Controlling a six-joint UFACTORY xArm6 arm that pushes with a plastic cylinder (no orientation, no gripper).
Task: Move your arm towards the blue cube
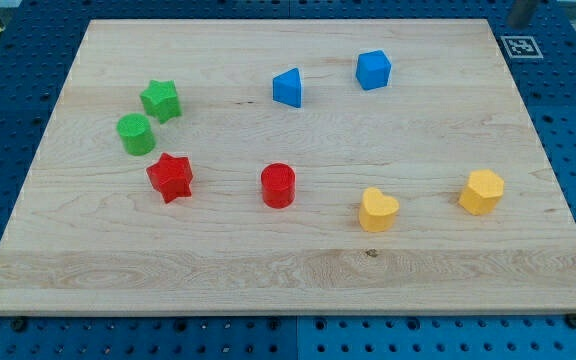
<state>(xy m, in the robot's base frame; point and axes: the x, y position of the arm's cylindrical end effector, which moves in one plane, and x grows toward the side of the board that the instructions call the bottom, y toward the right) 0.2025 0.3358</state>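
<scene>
The blue cube (pixel 373 69) sits on the wooden board (pixel 288 290) near the view's top, right of centre. A blue triangular block (pixel 287 87) lies to its left. My tip does not clearly show. A short grey piece (pixel 522 11) pokes in at the view's top edge, off the board, up and to the right of the blue cube; I cannot tell whether it is my rod.
A green star (pixel 160 100) and a green cylinder (pixel 135 134) lie at the left, with a red star (pixel 170 177) below them. A red cylinder (pixel 278 185) is mid-board. A yellow heart (pixel 377 210) and a yellow hexagonal block (pixel 481 191) lie at the right. A marker tag (pixel 519 45) sits off the board's top right corner.
</scene>
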